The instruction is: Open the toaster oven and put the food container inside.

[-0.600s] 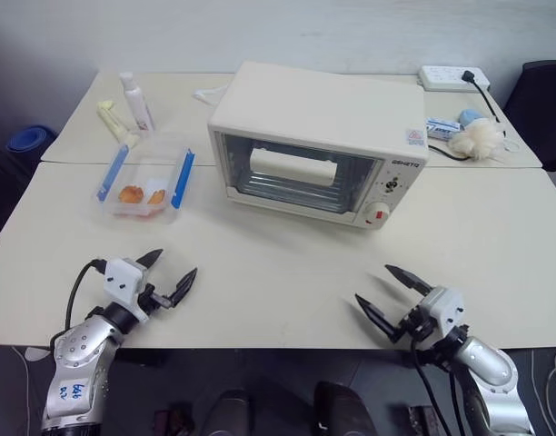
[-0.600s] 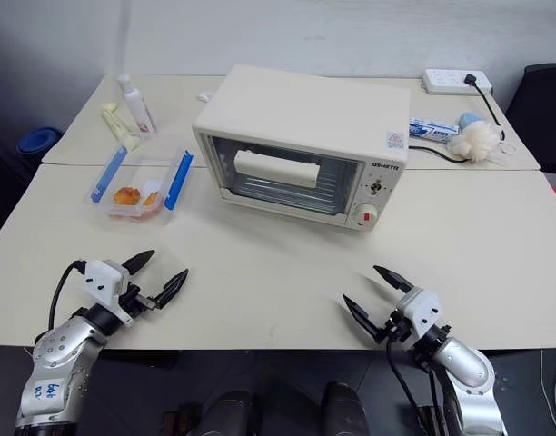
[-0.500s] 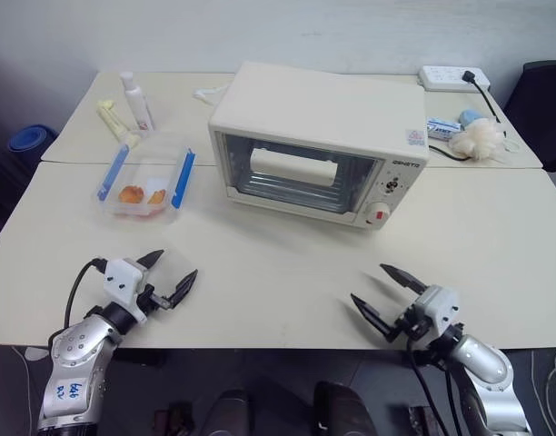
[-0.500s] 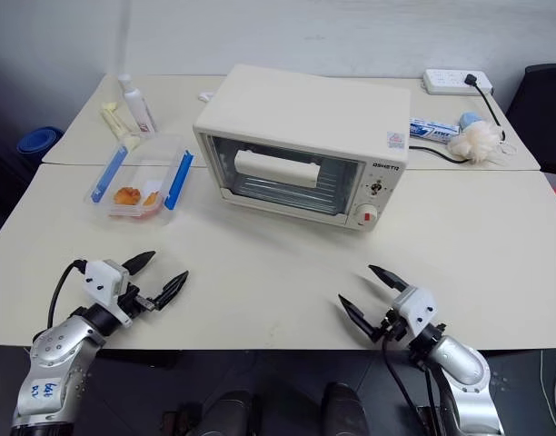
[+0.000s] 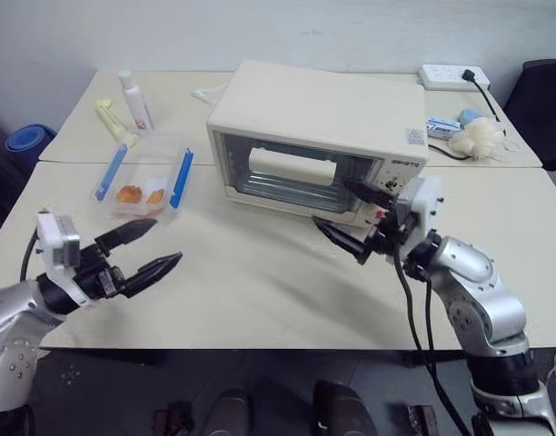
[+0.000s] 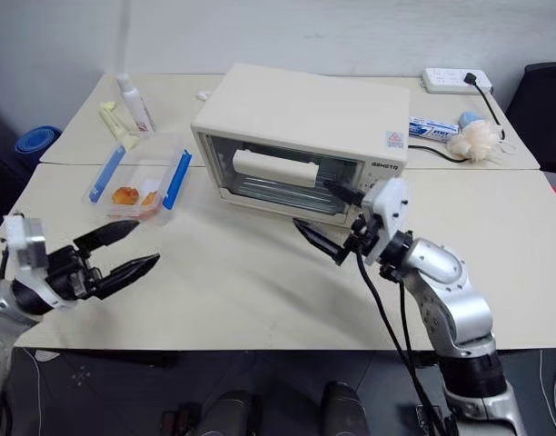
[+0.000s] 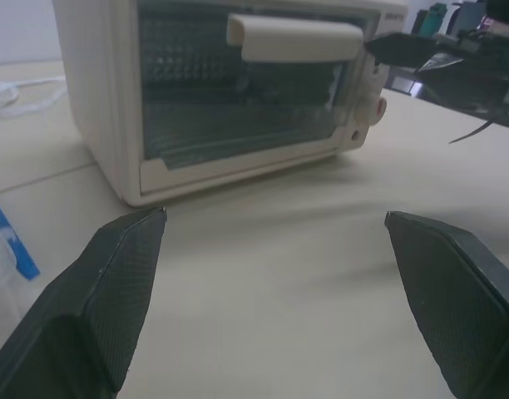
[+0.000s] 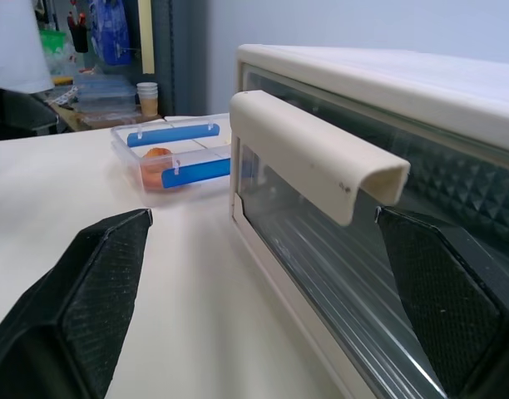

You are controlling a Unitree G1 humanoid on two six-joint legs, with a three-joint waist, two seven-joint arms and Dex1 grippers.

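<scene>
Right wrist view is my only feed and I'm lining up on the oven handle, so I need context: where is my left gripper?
Observer: The left gripper hovers open above the table's near left part, in front of the food container and apart from it.
Operator: Anything behind the oven?
Observer: A white power strip lies on the table beyond the toaster oven's right rear corner.
Operator: How does my right gripper sit from above?
Observer: The right gripper is open in front of the closed door, near the right end of the handle.
</scene>
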